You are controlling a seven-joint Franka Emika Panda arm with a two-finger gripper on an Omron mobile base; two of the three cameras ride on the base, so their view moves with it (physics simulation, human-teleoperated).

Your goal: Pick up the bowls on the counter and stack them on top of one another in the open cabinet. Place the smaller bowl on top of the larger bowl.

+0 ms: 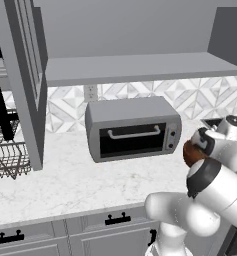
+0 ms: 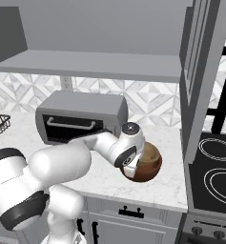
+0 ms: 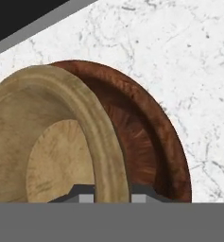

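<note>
Wooden, light tan shallow bowl (image 3: 52, 146) sits nested in the dark reddish-brown wooden bowl (image 3: 146, 142) above the white marble counter (image 3: 179, 56); my gripper (image 3: 112, 191) is clamped on the tan rim. I judge the grey cabinet shelf (image 1: 140, 67) unfilled; both bowls remain to place.

A kitchen: marble counter (image 1: 65, 185), toaster oven (image 1: 132, 128), stovetop (image 2: 217, 164), tiled backsplash (image 2: 148, 102).

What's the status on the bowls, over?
Tool shut on tan bowl rim. Dark bowl right behind it, over the counter. Cabinet shelf bare; toaster oven stands beneath it.
</note>
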